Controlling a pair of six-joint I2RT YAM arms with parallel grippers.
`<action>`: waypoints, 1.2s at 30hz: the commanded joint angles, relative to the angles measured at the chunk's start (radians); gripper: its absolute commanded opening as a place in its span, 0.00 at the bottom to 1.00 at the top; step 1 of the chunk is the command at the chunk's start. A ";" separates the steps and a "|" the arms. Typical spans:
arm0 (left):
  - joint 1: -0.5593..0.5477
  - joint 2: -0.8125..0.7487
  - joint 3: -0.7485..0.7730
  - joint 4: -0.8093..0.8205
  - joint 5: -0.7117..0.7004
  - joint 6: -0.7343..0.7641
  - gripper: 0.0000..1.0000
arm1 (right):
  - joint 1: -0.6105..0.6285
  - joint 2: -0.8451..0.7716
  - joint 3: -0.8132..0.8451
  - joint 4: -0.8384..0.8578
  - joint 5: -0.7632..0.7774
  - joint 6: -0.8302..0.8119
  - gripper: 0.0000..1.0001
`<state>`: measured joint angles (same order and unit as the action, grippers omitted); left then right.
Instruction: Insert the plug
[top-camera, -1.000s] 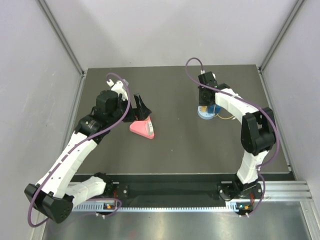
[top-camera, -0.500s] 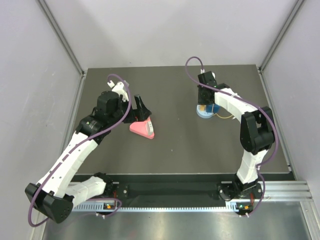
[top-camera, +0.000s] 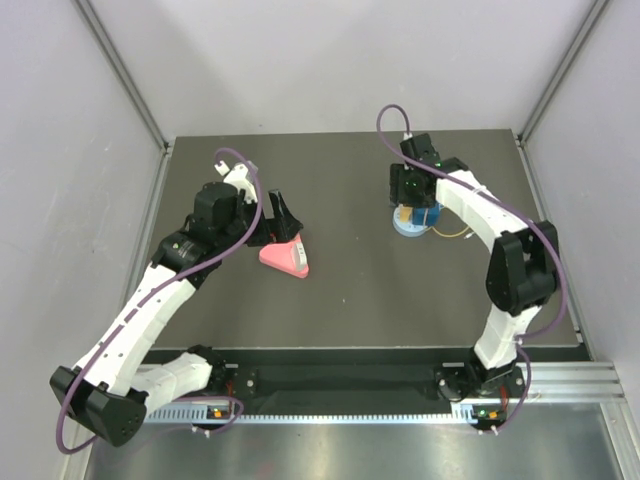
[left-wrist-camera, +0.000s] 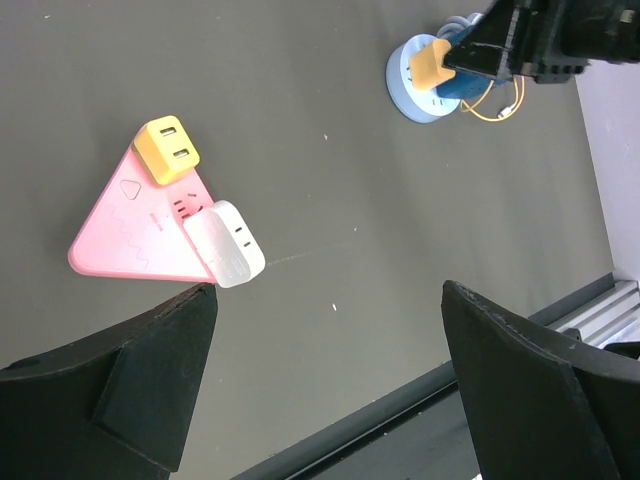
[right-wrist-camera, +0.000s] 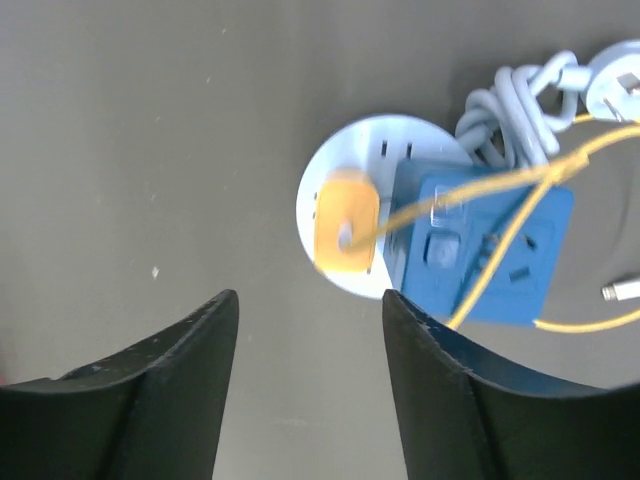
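Note:
The plug (right-wrist-camera: 345, 235), a small yellow square block with a thin yellow wire (right-wrist-camera: 500, 180) leaving its top, sits on the round pale-blue socket disc (right-wrist-camera: 400, 135). The plug (left-wrist-camera: 432, 65) shows there in the left wrist view too, and from above as plug (top-camera: 405, 214). My right gripper (right-wrist-camera: 310, 300) hangs just above it, open, fingers apart and nothing between them. It appears overhead as right gripper (top-camera: 412, 200). My left gripper (left-wrist-camera: 328, 290) is wide open and empty, beside the pink triangle on the left; overhead it is left gripper (top-camera: 283, 215).
A blue cube socket (right-wrist-camera: 480, 240) stands against the disc, with a knotted white cable (right-wrist-camera: 520, 100) behind it. On the left lies a pink triangular socket board (left-wrist-camera: 130, 235) carrying a loose yellow block (left-wrist-camera: 167, 150) and a white plug (left-wrist-camera: 225, 243).
My right gripper has opened and let go of the plug, which stays on the round disc. Its wrist has shifted slightly right. The left arm has not moved.

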<state>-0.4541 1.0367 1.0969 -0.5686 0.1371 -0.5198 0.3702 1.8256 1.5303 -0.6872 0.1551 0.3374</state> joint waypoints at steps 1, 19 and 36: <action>0.000 -0.013 0.046 0.036 -0.007 0.023 0.98 | -0.004 -0.149 -0.036 -0.043 -0.048 0.026 0.63; 0.000 -0.069 0.092 0.186 0.113 0.098 0.98 | 0.006 -1.008 -0.516 0.080 -0.269 0.058 1.00; 0.000 -0.198 -0.026 0.312 0.231 0.086 0.99 | 0.004 -1.247 -0.653 0.261 -0.232 0.117 1.00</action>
<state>-0.4541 0.8604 1.0798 -0.3580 0.3225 -0.4385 0.3710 0.5671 0.8581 -0.4915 -0.0803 0.4408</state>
